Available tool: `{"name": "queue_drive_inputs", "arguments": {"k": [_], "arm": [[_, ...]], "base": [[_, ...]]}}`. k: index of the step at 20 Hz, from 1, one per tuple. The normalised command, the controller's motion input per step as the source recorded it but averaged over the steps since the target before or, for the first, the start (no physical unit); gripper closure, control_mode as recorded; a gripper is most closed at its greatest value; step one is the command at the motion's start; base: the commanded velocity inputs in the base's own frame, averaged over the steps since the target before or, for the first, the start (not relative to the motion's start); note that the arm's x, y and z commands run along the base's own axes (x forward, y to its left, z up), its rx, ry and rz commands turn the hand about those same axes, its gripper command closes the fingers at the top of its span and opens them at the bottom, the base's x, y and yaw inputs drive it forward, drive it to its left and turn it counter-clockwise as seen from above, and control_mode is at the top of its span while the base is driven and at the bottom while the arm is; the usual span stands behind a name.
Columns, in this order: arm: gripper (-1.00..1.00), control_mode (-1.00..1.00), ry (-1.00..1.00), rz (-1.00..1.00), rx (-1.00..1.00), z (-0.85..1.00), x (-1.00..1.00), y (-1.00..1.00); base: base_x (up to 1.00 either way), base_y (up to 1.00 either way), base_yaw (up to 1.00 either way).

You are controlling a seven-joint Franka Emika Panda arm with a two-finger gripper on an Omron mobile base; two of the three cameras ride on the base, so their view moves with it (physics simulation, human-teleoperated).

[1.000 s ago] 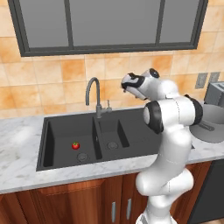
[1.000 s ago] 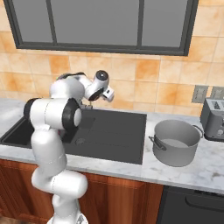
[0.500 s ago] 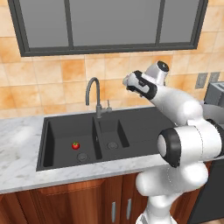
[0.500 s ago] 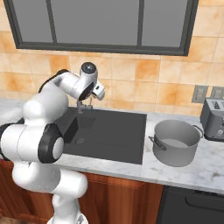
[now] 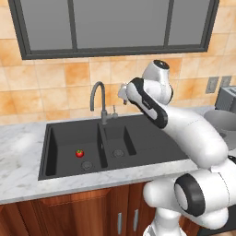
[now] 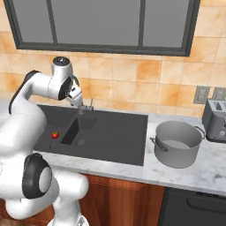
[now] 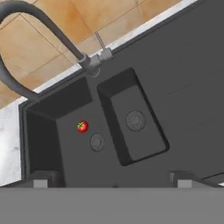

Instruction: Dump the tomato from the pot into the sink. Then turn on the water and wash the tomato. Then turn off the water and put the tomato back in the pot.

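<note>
In the wide left basin of the sink (image 5: pixel 69 133), the tomato (image 5: pixel 79 153) is seen lying beside the round drain. The faucet (image 5: pixel 98 100) is set behind the divider, with the gripper (image 5: pixel 123 94) held above the sink just right of it, spread wide and empty. On the counter (image 6: pixel 194 170) further right, the pot (image 6: pixel 177 143) is stood upright beside the toaster (image 6: pixel 215 120).

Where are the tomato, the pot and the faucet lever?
tomato (image 5: pixel 79 153), left base view, on its red body.
pot (image 6: pixel 177 155), right base view, on its outer grey wall.
faucet lever (image 7: pixel 100 42), hand view, on the thin handle rod.
</note>
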Motion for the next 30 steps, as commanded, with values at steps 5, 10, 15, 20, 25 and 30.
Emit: {"name": "queue_drive_inputs", "arguments": {"k": [5,10,15,20,25,30], "arm": [[-1.0,-1.0,0.03,0.18,-0.08,-0.03,-0.86,0.97],[-1.0,-1.0,0.04,0.19,-0.1,-0.15,-0.44,0.93],[-1.0,-1.0,0.06,0.13,-0.11,-0.3,0.02,0.76],[-1.0,-1.0,0.03,0.05,-0.12,-0.43,0.36,0.5],[-1.0,-1.0,0.0,0.0,-0.18,-0.44,0.37,0.3],[-1.0,-1.0,0.0,0.0,-0.13,-0.44,0.49,0.09]], "base": [[0.0,0.0,0.0],[0.0,0.0,0.0],[0.0,0.0,0.0],[0.0,0.0,0.0],[0.0,0.0,0.0],[0.0,0.0,0.0]]}}
